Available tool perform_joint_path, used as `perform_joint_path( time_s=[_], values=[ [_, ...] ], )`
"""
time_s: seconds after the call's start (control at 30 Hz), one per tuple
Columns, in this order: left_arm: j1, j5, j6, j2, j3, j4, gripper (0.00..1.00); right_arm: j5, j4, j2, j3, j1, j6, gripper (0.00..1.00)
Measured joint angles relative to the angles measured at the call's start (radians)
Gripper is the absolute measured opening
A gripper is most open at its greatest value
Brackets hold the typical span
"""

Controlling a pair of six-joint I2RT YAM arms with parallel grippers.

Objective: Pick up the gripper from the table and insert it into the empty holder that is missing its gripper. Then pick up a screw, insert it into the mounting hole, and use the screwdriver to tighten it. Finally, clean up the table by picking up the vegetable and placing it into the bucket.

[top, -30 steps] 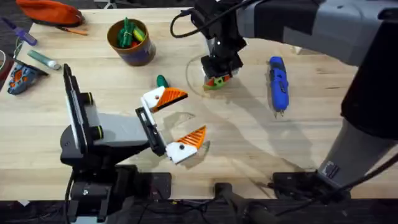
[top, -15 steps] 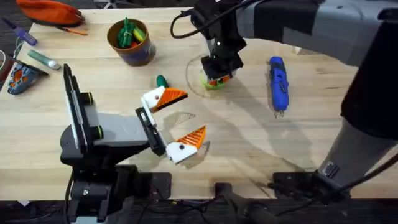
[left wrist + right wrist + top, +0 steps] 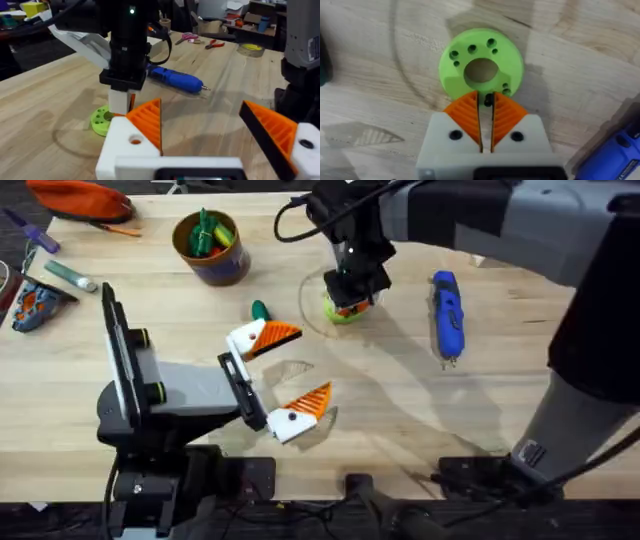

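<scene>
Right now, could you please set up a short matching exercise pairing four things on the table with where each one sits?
Things:
1. lime-green disc
2. screwdriver
3. bucket
4. left gripper

Places:
A. lying on the bare wood on the table's right side
B. directly under the right gripper, whose pads are nearly together
C. in the middle of the table, fingers spread wide apart
D. at the back of the table, left of centre, with green items inside

Pairs: 1-B, 2-A, 3-D, 4-C
</scene>
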Motion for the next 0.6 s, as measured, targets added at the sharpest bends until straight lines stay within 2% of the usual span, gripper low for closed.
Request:
perform_joint_path(
  time_s=[0.3,0.6],
  values=[
    [0.0,0.0,0.0,0.0,0.0,0.0,0.985,0.015,-0.002,0.0,0.0,0.002,0.0,0.014],
    [0.0,0.0,0.0,0.0,0.0,0.0,0.985,0.024,-0.003,0.0,0.0,0.002,0.0,0.007]
  ],
)
